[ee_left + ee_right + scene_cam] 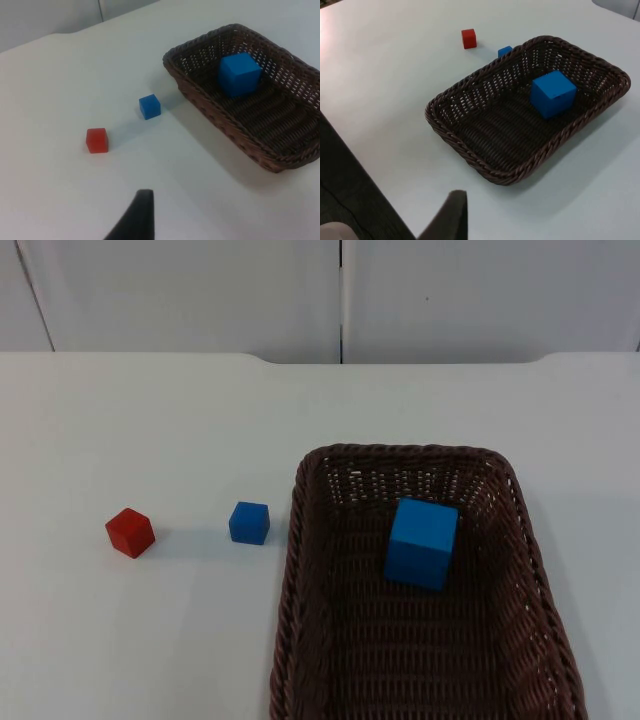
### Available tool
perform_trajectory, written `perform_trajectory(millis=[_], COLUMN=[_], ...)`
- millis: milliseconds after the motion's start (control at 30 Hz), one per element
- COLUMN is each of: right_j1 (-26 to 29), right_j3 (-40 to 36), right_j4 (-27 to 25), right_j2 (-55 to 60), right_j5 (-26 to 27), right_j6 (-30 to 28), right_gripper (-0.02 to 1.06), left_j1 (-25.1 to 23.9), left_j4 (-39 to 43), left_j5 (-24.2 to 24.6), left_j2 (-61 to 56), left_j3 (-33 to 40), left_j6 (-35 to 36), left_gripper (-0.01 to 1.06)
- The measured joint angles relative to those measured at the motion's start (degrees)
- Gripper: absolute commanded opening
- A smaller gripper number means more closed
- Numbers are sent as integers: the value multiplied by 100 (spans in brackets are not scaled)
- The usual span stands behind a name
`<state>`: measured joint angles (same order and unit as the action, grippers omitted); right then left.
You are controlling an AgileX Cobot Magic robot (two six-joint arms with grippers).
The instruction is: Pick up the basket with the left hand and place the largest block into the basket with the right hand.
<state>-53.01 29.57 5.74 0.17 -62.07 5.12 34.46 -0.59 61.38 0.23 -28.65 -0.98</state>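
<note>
1. A brown wicker basket (300, 570) rests flat on the white table (150, 420).
2. The large blue block (421, 542) sits inside the basket.
3. A small blue block (249, 523) lies just beside the basket's outer wall, with a red block (130, 532) farther out.
4. The left gripper (134, 220) hangs well back from the blocks; the right gripper (447, 217) hangs well back from the basket. Whether either is wide or narrow cannot be told.

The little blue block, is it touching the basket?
Apart. The top view shows white table between the little blue block and the basket rim.
</note>
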Motion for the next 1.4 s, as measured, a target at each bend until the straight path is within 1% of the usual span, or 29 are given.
perform_trajectory(millis=[467,567,667,700,833,867,933,1000,1033,1167,1200,1367,1400], right_j1=[0,90,395,395,961,961,1388,1697,1697,2332,2332,3181,3181], right_j3=[0,0,0,0,0,0,0,0,0,0,0,0,0], right_j4=[0,0,0,0,0,0,0,0,0,0,0,0,0], right_j2=[0,0,0,0,0,0,0,0,0,0,0,0,0], right_j5=[0,0,0,0,0,0,0,0,0,0,0,0,0], right_j6=[0,0,0,0,0,0,0,0,0,0,0,0,0], right_gripper=[105,105,105,105,105,105,105,105,105,105,105,105,105], left_j1=[0,0,13,13,13,13,13,13,13,13,13,13,13], left_j4=[0,0,59,59,59,59,59,59,59,59,59,59,59], left_j5=[0,0,0,0,0,0,0,0,0,0,0,0,0], left_j2=[0,0,0,0,0,0,0,0,0,0,0,0,0], left_j3=[0,0,0,0,0,0,0,0,0,0,0,0,0], left_j6=[0,0,0,0,0,0,0,0,0,0,0,0,0], left_gripper=[105,105,105,105,105,105,105,105,105,105,105,105,105])
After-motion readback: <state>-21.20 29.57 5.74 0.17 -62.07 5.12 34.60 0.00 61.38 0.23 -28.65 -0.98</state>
